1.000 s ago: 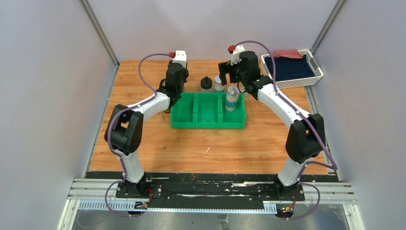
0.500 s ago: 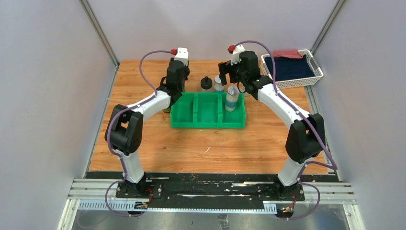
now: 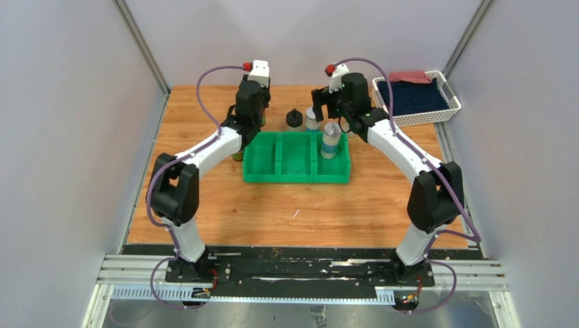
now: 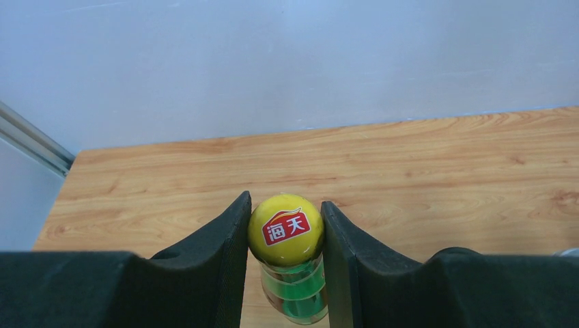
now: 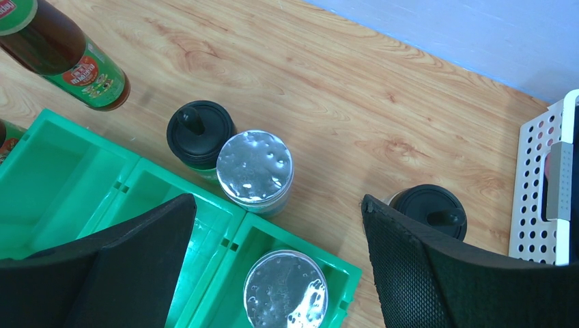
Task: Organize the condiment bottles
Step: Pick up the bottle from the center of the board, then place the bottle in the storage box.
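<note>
Left arm rises slightly; right arm stays put. We see left gripper [image 4: 285, 239] clamped on yellow cap [image 4: 285, 227] of brown bottle [image 5: 65, 58], hanging just behind left corner of green bin [image 3: 295, 175]. Right gripper [image 5: 276, 205] wide apart, empty. We keep bottle plumb, carry it high, lower into left compartment [image 5: 68, 171].

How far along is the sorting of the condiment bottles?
Done: one silver-lidded shaker stands in the right compartment of the green bin. In hand: the left gripper grips a yellow-capped brown bottle. Left: the second shaker, two black-lidded bottles and another brown bottle outside the bin; the right gripper is open.
</note>
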Tool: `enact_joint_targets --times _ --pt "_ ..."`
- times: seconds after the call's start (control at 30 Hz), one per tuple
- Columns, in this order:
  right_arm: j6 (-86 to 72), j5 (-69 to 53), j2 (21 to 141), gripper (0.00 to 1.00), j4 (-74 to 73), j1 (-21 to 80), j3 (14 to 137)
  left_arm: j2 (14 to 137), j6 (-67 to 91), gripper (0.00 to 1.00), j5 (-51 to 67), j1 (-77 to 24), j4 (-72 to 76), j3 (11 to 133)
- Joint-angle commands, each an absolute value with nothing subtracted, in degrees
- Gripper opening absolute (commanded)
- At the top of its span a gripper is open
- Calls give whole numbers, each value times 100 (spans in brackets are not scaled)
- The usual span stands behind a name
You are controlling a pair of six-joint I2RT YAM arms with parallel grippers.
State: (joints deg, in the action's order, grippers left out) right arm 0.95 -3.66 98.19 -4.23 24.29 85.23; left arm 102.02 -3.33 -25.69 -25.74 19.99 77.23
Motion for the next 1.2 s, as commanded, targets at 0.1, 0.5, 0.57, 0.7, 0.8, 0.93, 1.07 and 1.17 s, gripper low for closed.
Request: enact_joint_targets --times 0.1,0.5,0.57,0.7,0.8,0.93,1.07,1.17 --pt "104 -479 9674 94 -399 2338 8646 9741 -537 0 -2654 -2652 2397 8224" --pt "71 -483 9486 94 -411 2338 8585 9494 -673 0 -2830 -2827 2235 8251" --pt "57 -488 9439 94 -405 2338 8557 9420 -674 0 -2871 -2866 2211 8209" --pt "35 -508 9327 94 -402 2345 8505 9242 -660 0 -2967 -2945 2199 8046" --pt "35 -518 9237 94 -384 2353 8457 9071 -620 0 -3043 -2991 2184 7884" --pt "-134 -518 9110 94 -363 2355 8361 8855 -547 0 -3131 -3067 2189 7618" --pt "-217 -517 8966 94 -328 2358 8249 8665 -519 0 -3209 -3156 2197 7385" --pt "-270 -520 8877 94 -291 2361 8147 8553 -481 0 -3246 -3235 2197 7218"
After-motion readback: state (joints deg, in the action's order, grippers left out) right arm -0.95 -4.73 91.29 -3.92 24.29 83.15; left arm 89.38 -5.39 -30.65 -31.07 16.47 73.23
